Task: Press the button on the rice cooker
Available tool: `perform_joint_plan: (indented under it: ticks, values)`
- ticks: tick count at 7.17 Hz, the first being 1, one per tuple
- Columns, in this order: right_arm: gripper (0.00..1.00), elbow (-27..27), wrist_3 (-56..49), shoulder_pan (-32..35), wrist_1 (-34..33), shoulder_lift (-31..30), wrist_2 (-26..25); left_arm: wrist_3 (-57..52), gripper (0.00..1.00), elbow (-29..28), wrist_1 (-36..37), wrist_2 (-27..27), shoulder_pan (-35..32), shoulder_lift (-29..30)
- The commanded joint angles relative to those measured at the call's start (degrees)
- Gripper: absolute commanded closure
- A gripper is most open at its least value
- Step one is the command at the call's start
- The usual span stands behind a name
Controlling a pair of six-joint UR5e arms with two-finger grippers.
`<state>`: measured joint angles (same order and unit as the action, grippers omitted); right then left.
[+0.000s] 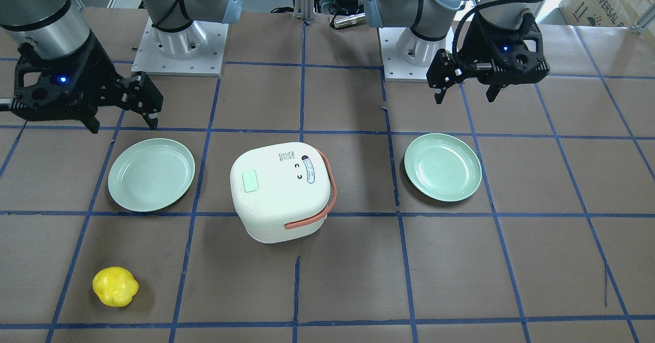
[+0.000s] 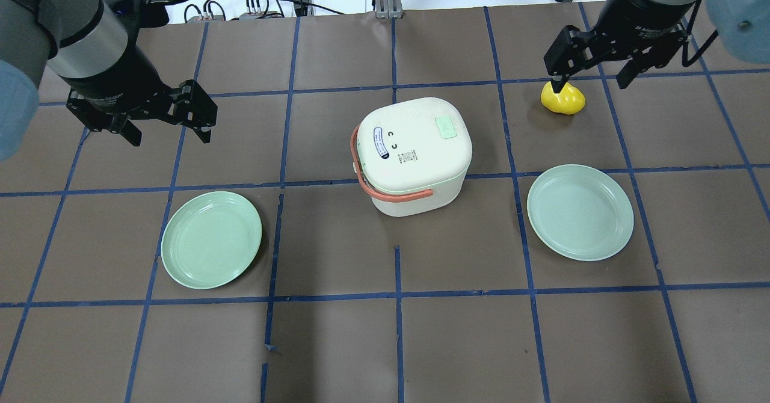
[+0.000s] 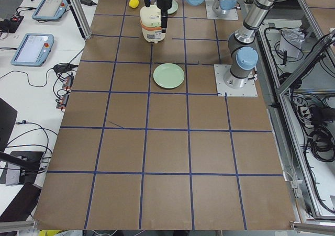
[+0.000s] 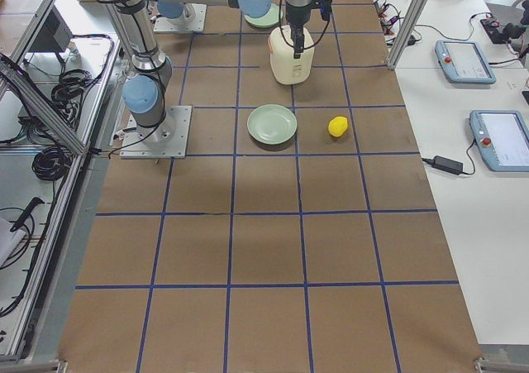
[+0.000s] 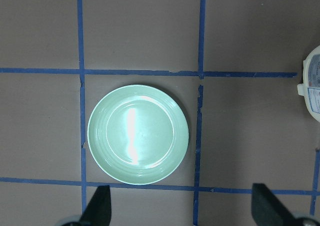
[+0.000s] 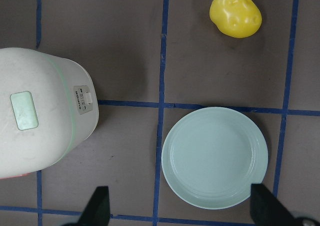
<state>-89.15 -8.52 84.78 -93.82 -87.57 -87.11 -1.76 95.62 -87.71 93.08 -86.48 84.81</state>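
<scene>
Two grippers hang over the table (image 2: 337, 343), and we see both with their fingers (image 5: 97, 208) spread wide and nothing between them. The left gripper (image 2: 170, 139) is above the robot's left part of the table. Its wrist camera looks straight down on the left plate (image 5: 137, 134) and catches only a sliver of the rice cooker (image 5: 314, 80) at the frame's edge.

The right gripper (image 2: 591, 83) gives us more. Its wrist camera takes in the cooker's lid, the pale green button (image 6: 24, 110) on it, the right plate (image 6: 215, 157) and the yellow fruit (image 6: 235, 14). From overhead, one finger of the right gripper seems to touch the fruit. The front view corrects that, showing gripper and fruit well apart in the picture.

The rice cooker stands upright at the middle of the table, between the two green plates, and neither gripper touches it. Its button lies on the lid, toward the side far from the robot and toward the robot's right. The orange handle (image 2: 403, 196) is folded down along the side toward the robot's left.
</scene>
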Motion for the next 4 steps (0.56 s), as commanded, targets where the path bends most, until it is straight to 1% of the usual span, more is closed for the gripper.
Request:
perform_joint_plan:
  ticks: [1, 4]
  values:
    - [0.01, -0.1, -0.1, -0.3, 0.0, 0.0, -0.2, 0.0, 0.00, 0.0, 0.0, 0.0, 0.0, 0.0]
    - [0.01, 0.0, 1.0, -0.4, 0.0, 0.0, -0.1, 0.0, 0.00, 0.0, 0.0, 0.0, 0.0, 0.0]
